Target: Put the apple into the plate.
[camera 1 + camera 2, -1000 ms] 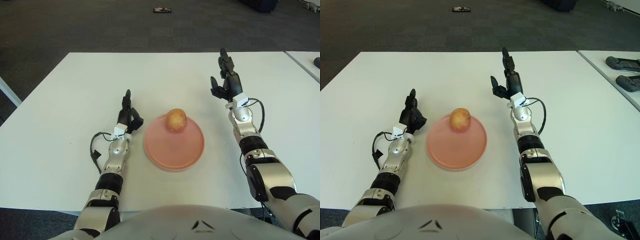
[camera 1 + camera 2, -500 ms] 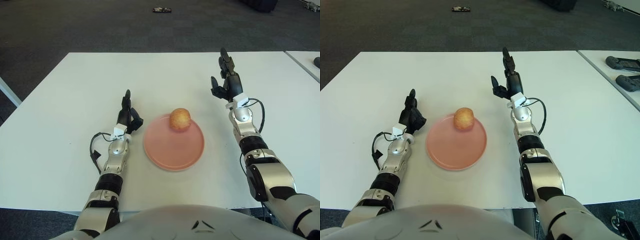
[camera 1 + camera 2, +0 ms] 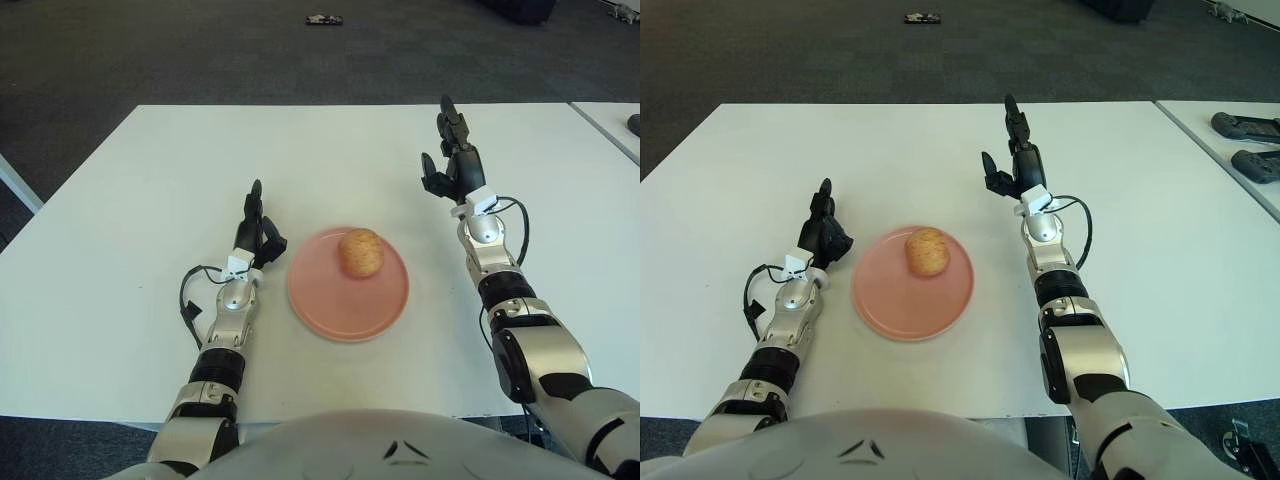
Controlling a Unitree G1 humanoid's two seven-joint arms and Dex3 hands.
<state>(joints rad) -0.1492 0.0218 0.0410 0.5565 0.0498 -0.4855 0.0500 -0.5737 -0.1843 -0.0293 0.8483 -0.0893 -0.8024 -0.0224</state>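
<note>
The apple point(image 3: 360, 252) lies on the pink plate point(image 3: 330, 305), in the far half of it and a little to the right of the middle. It is yellow with some red, and nothing holds it. The plate sits flat on the white surface point(image 3: 130, 210), near the front edge, between the two arms of the robot.

The left hand point(image 3: 255, 228) is just beside the left rim of the plate, not touching it as far as I can see. One dark finger points straight away from the robot, and the other fingers point(image 3: 272, 243) are open too; they hold nothing. A black cable makes a loop beside the left wrist.

The right hand point(image 3: 452, 160) is well apart from the plate, farther back and to the right. It is raised, with the wrist lifted from the surface. Its fingers point(image 3: 447, 120) are spread and relaxed, one pointing up and away, and they hold nothing.

At the right border of the right eye view, two dark devices point(image 3: 1245, 145) lie on a second white surface. A small dark object point(image 3: 324, 19) lies on the grey floor beyond.
</note>
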